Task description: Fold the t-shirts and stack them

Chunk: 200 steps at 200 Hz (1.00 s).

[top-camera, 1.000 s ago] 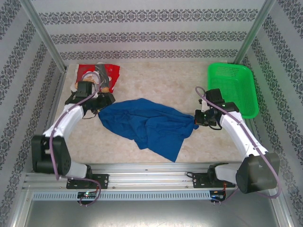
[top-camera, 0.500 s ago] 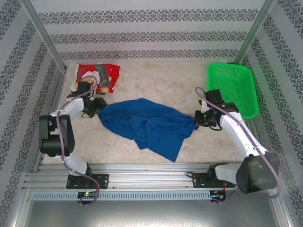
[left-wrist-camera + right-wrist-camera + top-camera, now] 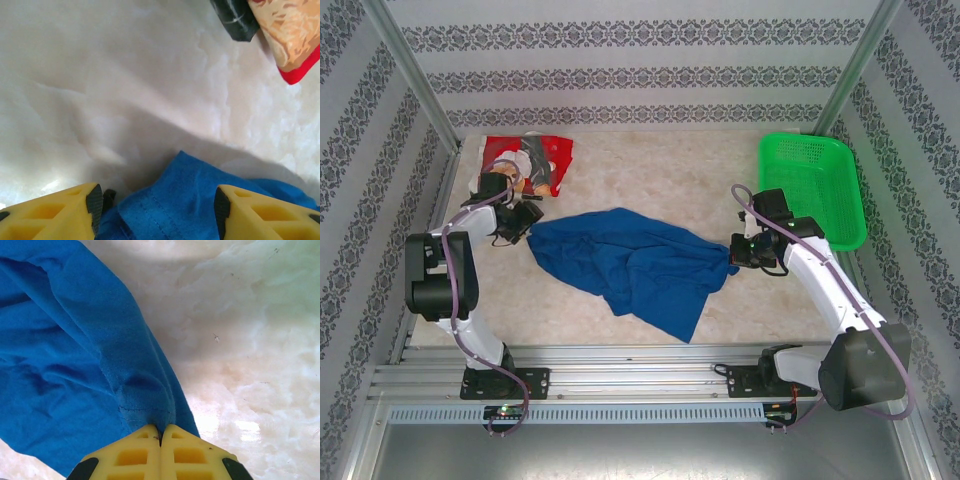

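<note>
The open left hand (image 3: 157,200) straddles the 9 o'clock corner of the blue t-shirt (image 3: 630,265), whose 3 o'clock corner the right hand (image 3: 161,432) pinches.

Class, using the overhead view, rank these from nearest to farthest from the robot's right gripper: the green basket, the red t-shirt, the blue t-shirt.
1. blue t-shirt: spread in the middle, its right end pinched in the right gripper.
2. green basket: just behind the gripper, in the far right corner.
3. red t-shirt: in the far left corner, opposite side.
</note>
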Each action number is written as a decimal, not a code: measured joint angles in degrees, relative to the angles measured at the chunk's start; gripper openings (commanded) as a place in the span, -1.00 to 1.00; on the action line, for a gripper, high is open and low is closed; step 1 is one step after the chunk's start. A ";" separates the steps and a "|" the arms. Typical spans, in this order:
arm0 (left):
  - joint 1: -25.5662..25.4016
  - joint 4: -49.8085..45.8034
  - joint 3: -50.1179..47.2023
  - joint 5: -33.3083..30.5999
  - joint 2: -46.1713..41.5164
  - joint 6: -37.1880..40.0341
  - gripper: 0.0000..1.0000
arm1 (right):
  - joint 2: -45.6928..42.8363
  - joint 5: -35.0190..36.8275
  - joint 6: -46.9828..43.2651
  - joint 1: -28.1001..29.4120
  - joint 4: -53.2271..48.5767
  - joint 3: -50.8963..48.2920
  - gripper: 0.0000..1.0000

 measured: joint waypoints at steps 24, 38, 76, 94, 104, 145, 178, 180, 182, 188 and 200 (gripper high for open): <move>0.66 2.47 0.00 2.43 0.33 -0.15 0.24 | -0.13 0.00 0.00 0.00 0.00 0.00 -1.00; 0.66 4.52 0.00 4.61 0.96 -0.17 0.20 | -0.13 0.00 0.00 0.00 0.00 0.00 -1.00; 0.63 7.78 0.04 10.47 3.65 -0.13 0.09 | -0.09 0.00 0.02 0.00 0.02 0.00 -1.00; 0.74 7.02 -0.07 10.82 4.24 0.35 0.09 | 0.07 0.00 0.13 0.00 0.02 0.00 -1.00; 1.03 6.32 -0.09 10.78 4.09 0.66 0.09 | 0.07 0.00 0.24 0.00 0.02 0.00 -1.00; 2.97 4.00 -0.76 9.88 3.13 2.08 0.09 | 0.24 0.02 0.24 0.28 0.00 0.17 -1.00; 3.17 3.69 -1.90 10.40 3.13 2.23 0.10 | 0.39 0.02 0.24 0.37 -0.04 0.39 -1.00; 3.17 3.74 -2.08 10.60 3.13 2.19 0.10 | 0.39 0.02 0.24 0.37 -0.04 0.42 -1.00; 3.17 3.76 -2.23 10.78 3.13 2.12 0.10 | 0.39 0.02 0.24 0.37 -0.04 0.46 -1.00; 3.17 4.00 -2.78 11.26 3.13 2.03 0.10 | 0.39 0.02 0.24 0.37 -0.04 0.55 -1.00; 3.15 4.66 -3.74 12.41 3.15 1.66 0.10 | 0.39 0.02 0.24 0.37 -0.04 0.72 -1.00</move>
